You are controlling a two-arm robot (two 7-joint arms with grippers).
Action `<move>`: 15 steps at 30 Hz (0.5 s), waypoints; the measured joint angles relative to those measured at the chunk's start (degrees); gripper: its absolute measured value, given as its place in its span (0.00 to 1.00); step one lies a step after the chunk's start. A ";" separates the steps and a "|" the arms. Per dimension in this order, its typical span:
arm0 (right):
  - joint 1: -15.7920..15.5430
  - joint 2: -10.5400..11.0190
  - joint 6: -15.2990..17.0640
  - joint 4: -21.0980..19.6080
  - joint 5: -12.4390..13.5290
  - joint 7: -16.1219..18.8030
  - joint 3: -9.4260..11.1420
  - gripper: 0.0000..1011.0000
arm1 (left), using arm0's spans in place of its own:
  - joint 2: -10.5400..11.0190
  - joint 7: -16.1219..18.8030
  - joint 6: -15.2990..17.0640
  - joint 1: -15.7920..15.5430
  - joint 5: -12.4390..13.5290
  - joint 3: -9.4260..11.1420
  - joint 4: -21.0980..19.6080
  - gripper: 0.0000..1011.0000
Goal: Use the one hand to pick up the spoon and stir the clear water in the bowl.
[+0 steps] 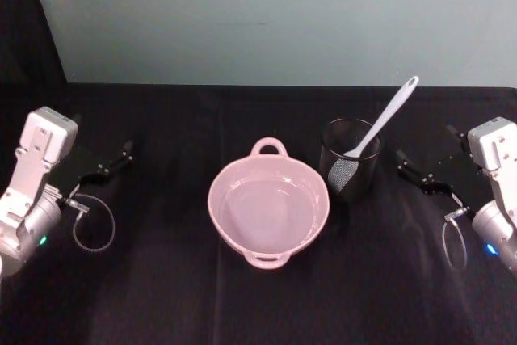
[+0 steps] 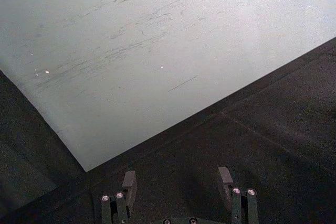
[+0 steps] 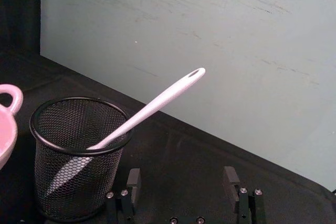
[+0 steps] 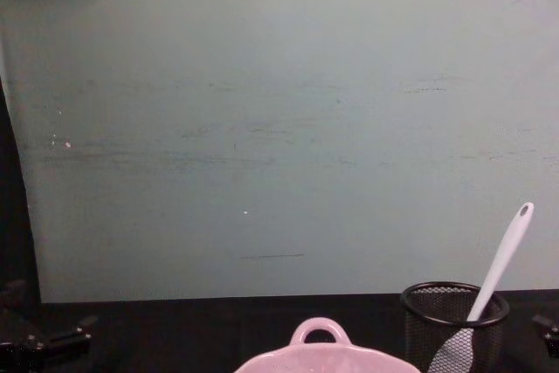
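Right gripper: jaws spread, empty, near mesh cup | left gripper: jaws spread, idle at far left | spoon: leans in cup, handle up, beside pink bowl | handling: probably light, stiff, slick plastic; pinch exposed upper handle, clear of cup rim.

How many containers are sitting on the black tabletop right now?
2. The pink bowl sits at the centre; the black mesh cup stands close on its right, holding the white spoon. None seem hidden.
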 joint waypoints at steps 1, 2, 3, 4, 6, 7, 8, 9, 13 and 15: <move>0.00 0.00 0.00 0.00 0.00 0.00 0.00 0.99 | 0.00 0.00 0.00 0.00 0.00 0.00 0.00 1.00; 0.00 0.00 0.00 0.00 0.00 0.00 0.00 0.99 | 0.00 0.00 0.00 0.00 0.00 0.00 0.00 1.00; 0.00 0.00 0.00 0.00 0.00 0.00 0.00 0.99 | 0.00 0.00 0.00 0.00 0.00 0.00 0.00 1.00; 0.00 0.00 0.00 0.00 0.00 0.00 0.00 0.99 | 0.00 0.00 -0.01 0.00 0.00 0.00 0.00 1.00; 0.00 0.00 0.00 0.00 0.00 0.00 0.00 0.99 | 0.00 0.00 0.00 0.00 0.00 0.00 0.00 1.00; 0.00 0.00 0.00 0.00 0.00 0.00 0.00 0.99 | 0.00 0.00 -0.01 0.00 0.00 0.00 0.00 1.00; 0.00 0.00 0.00 0.00 0.00 0.00 0.00 0.99 | 0.00 0.00 -0.01 0.00 0.00 0.00 0.00 1.00; 0.00 0.00 0.00 0.00 0.00 0.00 0.00 0.99 | 0.00 0.00 0.00 0.00 0.00 0.00 0.00 1.00; 0.00 0.00 0.00 0.00 0.00 0.00 0.00 0.99 | 0.00 0.00 0.00 0.00 0.00 0.00 0.00 1.00; 0.00 0.00 0.00 0.00 0.00 0.00 0.00 0.99 | 0.00 0.00 0.00 0.00 0.00 0.00 0.00 1.00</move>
